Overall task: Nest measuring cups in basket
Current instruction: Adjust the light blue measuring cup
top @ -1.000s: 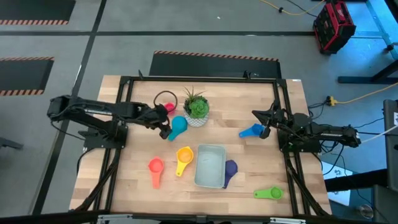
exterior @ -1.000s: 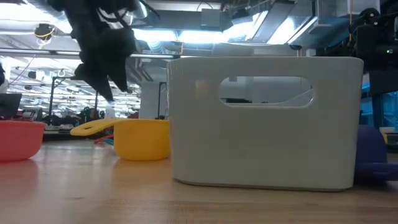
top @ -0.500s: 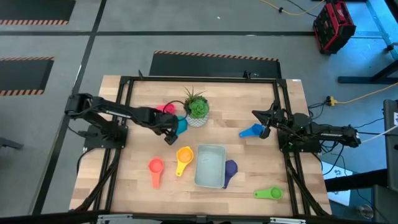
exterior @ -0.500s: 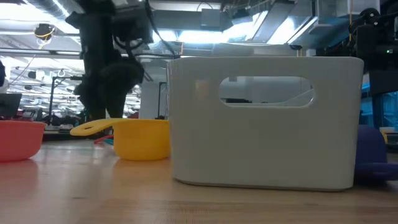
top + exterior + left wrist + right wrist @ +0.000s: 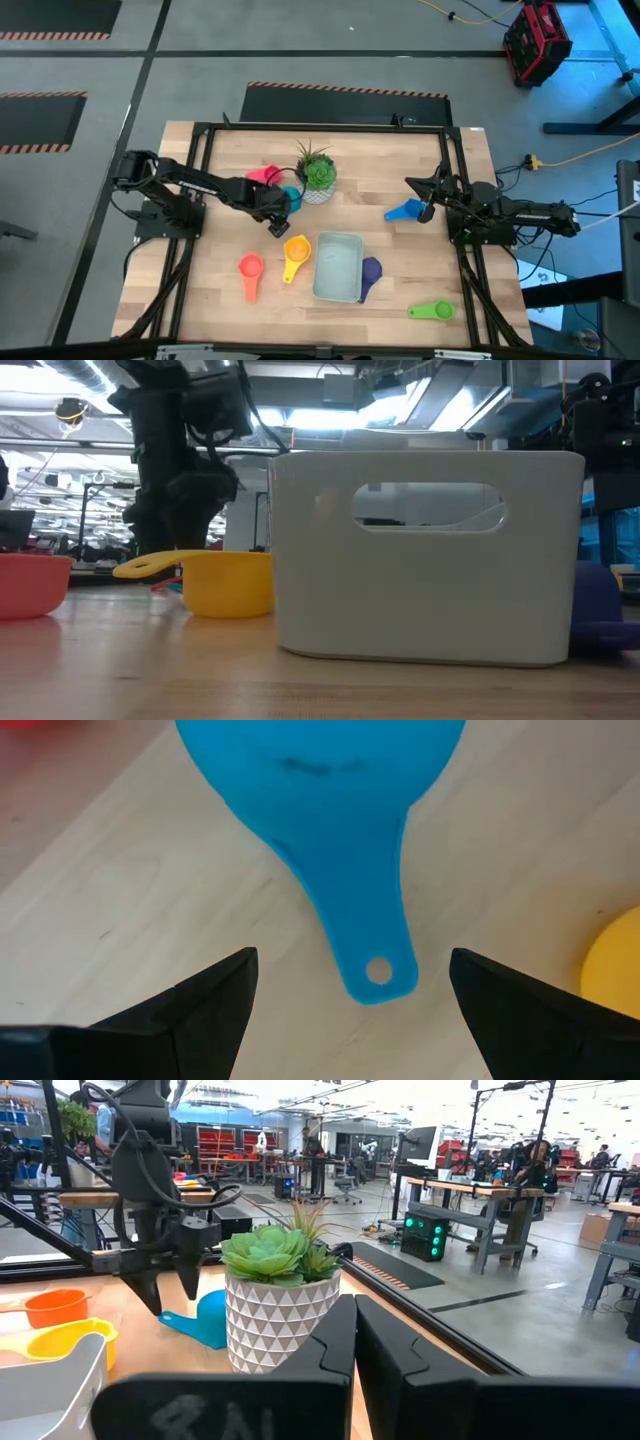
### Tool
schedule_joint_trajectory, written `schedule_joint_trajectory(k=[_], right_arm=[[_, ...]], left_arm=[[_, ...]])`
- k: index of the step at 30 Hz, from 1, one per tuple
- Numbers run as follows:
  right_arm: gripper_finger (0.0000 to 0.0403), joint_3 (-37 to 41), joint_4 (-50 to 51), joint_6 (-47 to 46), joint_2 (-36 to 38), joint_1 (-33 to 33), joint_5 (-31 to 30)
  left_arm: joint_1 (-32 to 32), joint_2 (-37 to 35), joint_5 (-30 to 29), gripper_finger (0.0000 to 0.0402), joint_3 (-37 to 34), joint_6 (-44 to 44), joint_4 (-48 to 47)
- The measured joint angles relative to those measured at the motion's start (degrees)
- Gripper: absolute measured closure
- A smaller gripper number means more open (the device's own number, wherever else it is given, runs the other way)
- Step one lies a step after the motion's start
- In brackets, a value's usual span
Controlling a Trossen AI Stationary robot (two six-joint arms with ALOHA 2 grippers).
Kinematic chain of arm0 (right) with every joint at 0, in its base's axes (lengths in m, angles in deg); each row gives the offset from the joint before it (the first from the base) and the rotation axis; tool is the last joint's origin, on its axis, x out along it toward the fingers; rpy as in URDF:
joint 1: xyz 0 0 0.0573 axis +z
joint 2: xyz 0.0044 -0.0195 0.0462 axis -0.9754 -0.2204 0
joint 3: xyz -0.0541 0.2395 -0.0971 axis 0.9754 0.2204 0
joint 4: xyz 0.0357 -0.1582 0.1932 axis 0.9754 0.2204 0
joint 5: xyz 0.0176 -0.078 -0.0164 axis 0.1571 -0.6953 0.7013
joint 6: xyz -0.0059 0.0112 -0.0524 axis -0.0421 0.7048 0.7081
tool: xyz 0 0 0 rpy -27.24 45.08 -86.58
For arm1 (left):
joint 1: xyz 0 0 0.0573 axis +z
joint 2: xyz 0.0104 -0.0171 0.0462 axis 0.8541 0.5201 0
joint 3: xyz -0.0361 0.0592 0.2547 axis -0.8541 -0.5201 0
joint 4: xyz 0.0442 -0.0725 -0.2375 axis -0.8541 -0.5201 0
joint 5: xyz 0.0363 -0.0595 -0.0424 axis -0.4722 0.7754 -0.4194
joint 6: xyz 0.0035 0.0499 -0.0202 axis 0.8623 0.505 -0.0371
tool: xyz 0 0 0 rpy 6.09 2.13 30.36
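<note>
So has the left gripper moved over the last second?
Yes. In the high view the left gripper has moved a little down the picture and now hangs open over the teal measuring cup.

My left arm's stretched out toward the middle, left gripper [image 5: 279, 222] pointing down close to the surface with jaws spread wide. Right gripper [image 5: 428, 208] is parked at its side, jaws closed.

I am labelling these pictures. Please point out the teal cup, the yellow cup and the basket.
teal cup [image 5: 345, 870], left wrist view, on the handle just below the bowl.
yellow cup [image 5: 296, 247], high view, on the round bowl.
basket [image 5: 430, 600], low view, on the side wall below the handle slot.
</note>
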Motion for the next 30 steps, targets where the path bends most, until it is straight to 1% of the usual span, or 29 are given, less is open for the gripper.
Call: schedule_joint_trajectory(k=[4, 11, 15, 30], right_arm=[[0.0391, -0.02, -0.02, 0.0, 0.0, 0.02, -0.02], [0.0391, 0.0, -0.03, 0.01, -0.07, 0.01, 0.74], [0.0391, 0.0, 0.05, 0.0, -0.07, -0.01, 1.29], [0.0391, 0.0, 0.07, 0.02, -0.07, 0.02, 2.03]], left_arm=[[-1.26, 1.4, -2.04, 0.0078, -0.01, -1.23, 1.35], [-2.19, 6.44, -2.34, 0.0078, 0.0, -1.28, 3.49], [-2.26, 8.09, -2.42, 0.0078, 0.28, -1.29, 3.74], [-2.74, 7.78, -2.99, 0.0078, 0.07, -1.27, 4.16]])
